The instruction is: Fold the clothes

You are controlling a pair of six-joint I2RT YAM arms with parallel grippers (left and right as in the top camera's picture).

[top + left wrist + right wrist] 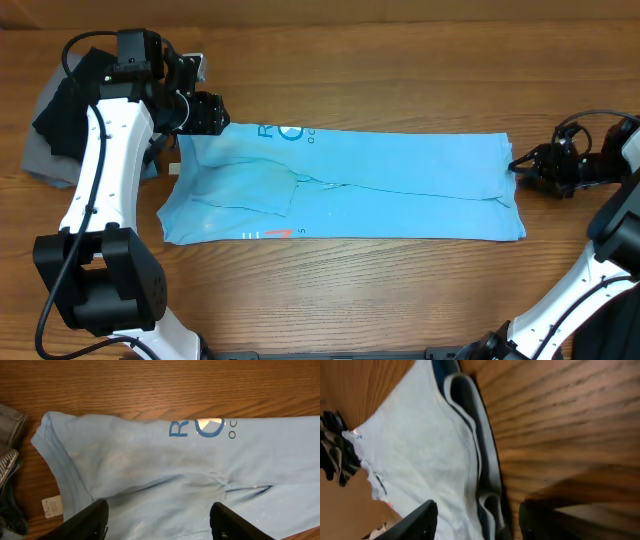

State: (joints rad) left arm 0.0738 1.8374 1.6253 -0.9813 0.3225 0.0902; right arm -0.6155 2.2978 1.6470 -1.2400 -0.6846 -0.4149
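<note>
Overhead view: you have the wooden worktop (400,70) with the light blue T-shirt (400,190) laid flat as a long band across its middle, running from about a quarter to four-fifths of the way across. The shirt is doubled over on itself; a folded-in panel sits on its left part, and a crease runs along its length.

Black and grey garments (55,125) lie heaped in the far left corner, just beside the shirt's left end. You cannot tell from any view how many pieces are in the heap.

Left gripper (157,522) sits over the shirt's far left corner. In the left wrist view its fingers (85,522) stand wide apart above the cloth, gripping nothing.

Right gripper (477,520) is at the shirt's right end. In the right wrist view its fingers (417,520) are spread, with the layered cloth edge lying between them, not pinched.

Blue lettering (197,427) shows along the shirt's far side. A small red mark (280,233) shows near its near side.

A small white tag (51,507) rests on the wood beside the shirt's left end.
</note>
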